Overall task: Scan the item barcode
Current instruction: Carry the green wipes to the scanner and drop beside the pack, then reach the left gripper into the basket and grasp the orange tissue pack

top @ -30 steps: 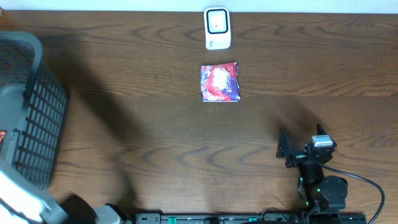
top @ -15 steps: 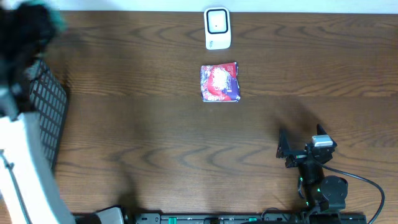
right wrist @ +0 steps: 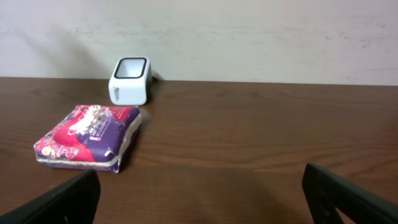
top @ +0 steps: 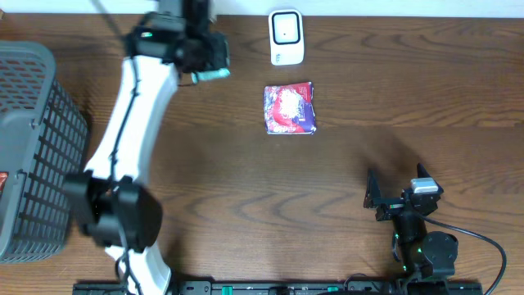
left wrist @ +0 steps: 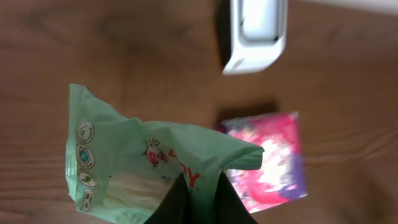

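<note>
1. Overhead, the brown wooden worktop (top: 393,98) fills nearly my whole screen, with a pale strip of wall (top: 409,6) along the 12 o'clock edge.
2. A grey mesh basket (top: 33,147) sits at the 9 o'clock edge.
3. My white left arm (top: 135,106) reaches from about 7 o'clock up to 11 o'clock.
4. The pink and purple packet (top: 289,108) lies flat just above centre, on the 6 o'clock side of the scanner (top: 286,37), near it but not touching.
5. The green packet (left wrist: 137,168), the item I'm scanning, is up at 11 o'clock, on the scanner's 9 o'clock side and apart from it. Overhead shows only a teal sliver of it. I can't tell whether a barcode faces the scanner.
6. The white scanner stands at 12 o'clock, close to the wall.
7. My left claw (left wrist: 199,186) is clenched on the green packet's crumpled edge.
8. My right claw (top: 397,187) sits at 5 o'clock, released, with its jaws spread wide, pointing toward the pink and purple packet and the scanner.
</note>
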